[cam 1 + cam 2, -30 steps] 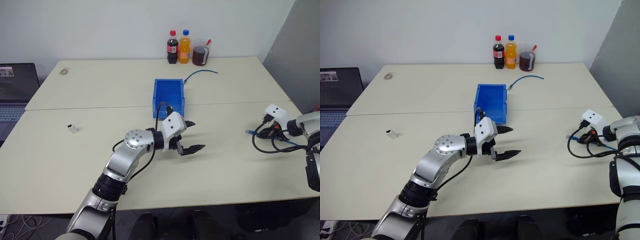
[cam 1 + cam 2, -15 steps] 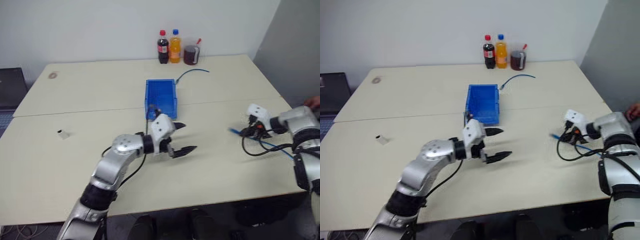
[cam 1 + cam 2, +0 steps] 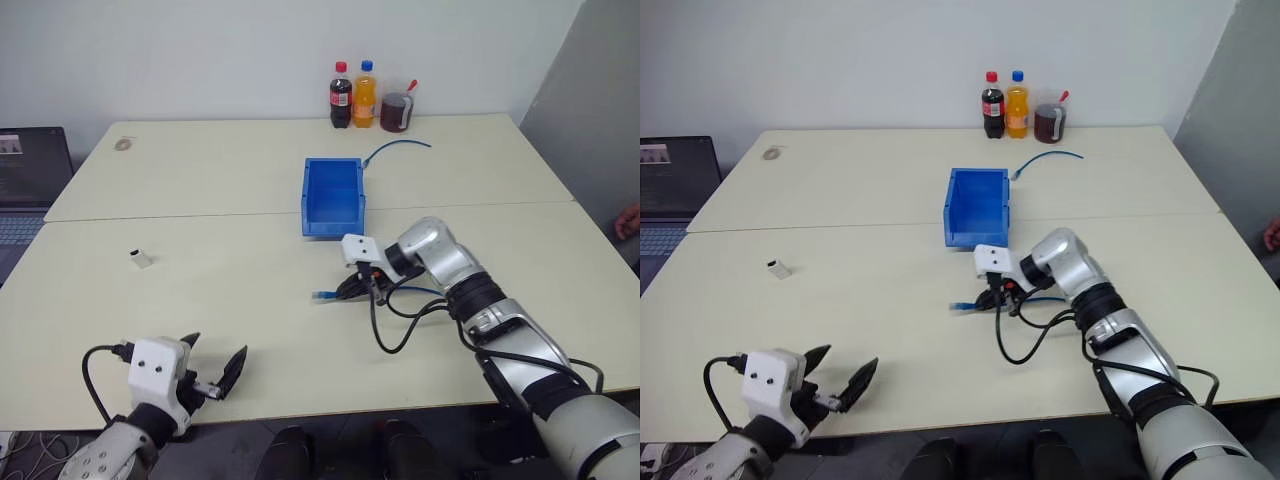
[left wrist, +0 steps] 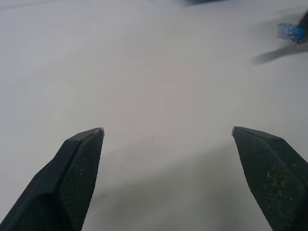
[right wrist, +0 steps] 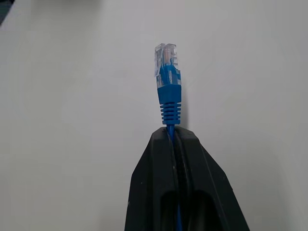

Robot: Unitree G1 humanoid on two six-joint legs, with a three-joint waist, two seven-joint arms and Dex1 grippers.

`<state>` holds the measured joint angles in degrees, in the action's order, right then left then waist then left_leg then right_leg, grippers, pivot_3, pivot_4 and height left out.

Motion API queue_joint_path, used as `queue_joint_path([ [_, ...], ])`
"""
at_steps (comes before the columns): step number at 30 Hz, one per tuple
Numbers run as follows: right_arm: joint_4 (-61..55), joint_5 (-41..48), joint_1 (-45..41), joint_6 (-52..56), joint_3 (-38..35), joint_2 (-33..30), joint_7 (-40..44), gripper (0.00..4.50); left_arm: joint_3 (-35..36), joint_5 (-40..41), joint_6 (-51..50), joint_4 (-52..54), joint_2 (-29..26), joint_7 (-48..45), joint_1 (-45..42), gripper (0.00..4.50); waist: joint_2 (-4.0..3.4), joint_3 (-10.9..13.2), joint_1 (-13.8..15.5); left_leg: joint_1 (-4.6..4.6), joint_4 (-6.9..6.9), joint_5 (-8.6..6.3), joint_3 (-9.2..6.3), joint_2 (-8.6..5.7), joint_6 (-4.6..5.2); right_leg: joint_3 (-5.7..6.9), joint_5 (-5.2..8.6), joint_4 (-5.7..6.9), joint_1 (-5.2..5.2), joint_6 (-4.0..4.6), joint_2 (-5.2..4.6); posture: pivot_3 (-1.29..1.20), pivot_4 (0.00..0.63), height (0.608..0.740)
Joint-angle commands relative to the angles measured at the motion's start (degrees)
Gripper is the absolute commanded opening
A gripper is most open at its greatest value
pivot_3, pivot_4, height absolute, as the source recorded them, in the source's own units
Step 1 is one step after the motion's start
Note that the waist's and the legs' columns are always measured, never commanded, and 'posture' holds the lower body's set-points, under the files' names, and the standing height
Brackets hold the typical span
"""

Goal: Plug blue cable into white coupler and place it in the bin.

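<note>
The blue cable's clear plug sticks out past my right gripper, which is shut on the cable just behind the plug's boot. In the head views that gripper hovers over the table's middle, a little in front of the blue bin. The plug points left and the cable trails off to the right. The white coupler lies alone on the table at the left, far from both grippers. Low at the near left edge, my left gripper is open, nothing between its fingers.
Two bottles and a dark jug stand at the table's far edge. A short curved blue cable lies behind the bin. A laptop sits off to the left. A person's hand shows at the right edge.
My right gripper carried the cable leftward from the table's right side to the middle, in front of the bin. My left arm drew back from the middle to the near left edge, still open.
</note>
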<state>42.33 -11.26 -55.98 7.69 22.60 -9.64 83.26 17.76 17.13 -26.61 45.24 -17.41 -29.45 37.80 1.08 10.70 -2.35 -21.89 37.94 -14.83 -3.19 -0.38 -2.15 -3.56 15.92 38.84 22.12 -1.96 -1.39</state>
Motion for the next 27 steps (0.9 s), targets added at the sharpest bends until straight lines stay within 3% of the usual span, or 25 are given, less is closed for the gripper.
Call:
queue_joint_path([
  [1,-1.08,0.05,-1.56,4.74,2.92,2.34,1.66,0.07,-2.33,-2.58,8.21,1.97,-1.55,-3.42,6.64,4.5,0.04,-0.02,-0.12,0.0,-0.02,0.0,0.08,0.02,0.0,-0.01,0.01,0.02,0.08,0.02,0.0,0.0,0.15,0.74],
  [10,7.46,-2.3,-4.32,4.16,5.32,7.34,-5.34,0.07,-2.52,-3.82,16.41,-5.29,-6.5,-7.22,4.45,4.5,0.03,-0.02,-1.35,0.13,-0.31,-0.02,0.01,0.37,0.0,0.13,0.09,0.14,0.17,0.16,0.25,0.0,0.15,0.74],
  [13,8.57,-2.07,-4.53,4.69,5.15,7.34,-5.58,0.55,-3.63,-3.75,16.35,-6.23,-7.65,-7.92,2.36,4.5,0.04,-0.04,-1.74,0.21,-0.36,-0.02,0.09,0.5,0.0,0.18,0.07,0.15,0.16,0.09,0.35,0.0,0.15,0.74],
  [22,4.13,0.2,-2.3,7.83,1.66,2.85,-5.58,2.76,-3.47,-2.34,15.81,-10.06,-10.84,-9.79,-2.41,4.5,0.04,-0.04,-2.13,0.28,-0.38,-0.01,0.07,0.56,0.0,0.23,0.03,0.17,0.12,0.04,0.38,0.0,0.15,0.74],
  [27,-25.25,8.02,7.82,26.73,-5.2,-8.75,-1.79,3.89,-1.01,-1.77,16.76,-17.08,-19.2,-15.37,-12.73,4.5,-0.01,-0.01,-0.19,0.05,-0.36,-0.01,-0.11,0.34,-0.01,0.38,0.02,0.1,0.18,0.08,0.34,0.0,0.15,0.74],
])
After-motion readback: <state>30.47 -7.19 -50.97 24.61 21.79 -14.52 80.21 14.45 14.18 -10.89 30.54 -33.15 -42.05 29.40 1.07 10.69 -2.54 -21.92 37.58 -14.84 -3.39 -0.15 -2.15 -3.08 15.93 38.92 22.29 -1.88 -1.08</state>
